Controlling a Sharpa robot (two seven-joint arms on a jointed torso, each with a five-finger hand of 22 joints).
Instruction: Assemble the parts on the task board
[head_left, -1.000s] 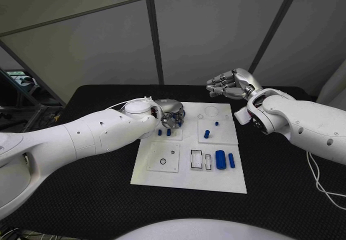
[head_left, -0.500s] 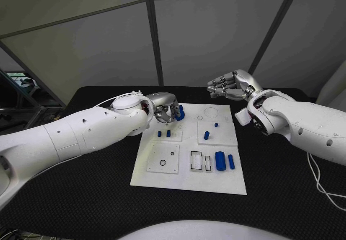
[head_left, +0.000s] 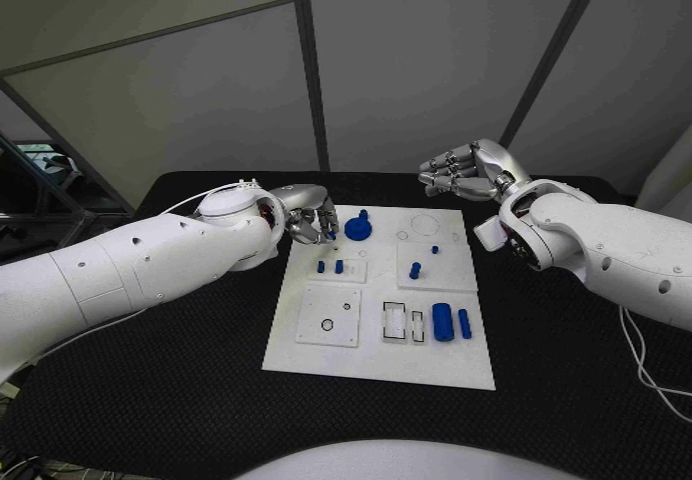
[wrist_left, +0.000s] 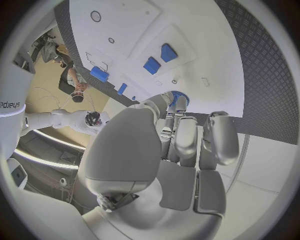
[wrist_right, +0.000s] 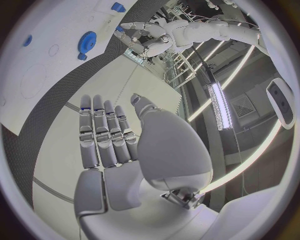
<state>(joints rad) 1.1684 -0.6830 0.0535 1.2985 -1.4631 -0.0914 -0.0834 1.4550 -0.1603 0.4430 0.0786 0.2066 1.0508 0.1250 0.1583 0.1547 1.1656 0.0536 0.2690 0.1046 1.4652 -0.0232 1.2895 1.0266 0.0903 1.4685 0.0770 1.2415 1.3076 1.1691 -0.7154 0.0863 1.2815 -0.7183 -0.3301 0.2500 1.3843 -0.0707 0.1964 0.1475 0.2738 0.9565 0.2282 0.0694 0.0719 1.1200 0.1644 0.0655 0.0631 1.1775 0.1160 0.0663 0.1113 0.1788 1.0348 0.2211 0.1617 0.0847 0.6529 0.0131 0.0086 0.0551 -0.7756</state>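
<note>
The white task board (head_left: 372, 362) lies in the middle of the black table. A blue gear (head_left: 359, 228) with a knob on top stands on its far left corner. My left hand (head_left: 304, 224) hovers just left of the gear with loosely curled fingers, and a small gap shows between them. In the left wrist view the gear (wrist_left: 177, 96) peeks out just beyond the fingertips (wrist_left: 182, 107). My right hand (head_left: 464, 172) is raised beyond the board's far right corner and holds nothing. Its fingers (wrist_right: 100, 131) lie straight side by side.
Two short blue pegs (head_left: 329, 266) stand in a left plate, and another peg (head_left: 414, 269) stands in the right plate. Two larger blue pieces (head_left: 450, 321) lie near the board's right edge beside rectangular slots (head_left: 394, 318). Black table (head_left: 173, 340) surrounds the board.
My left hand rose away from the blue gear at the board's far left corner and drew back to the left. The right hand stayed raised.
</note>
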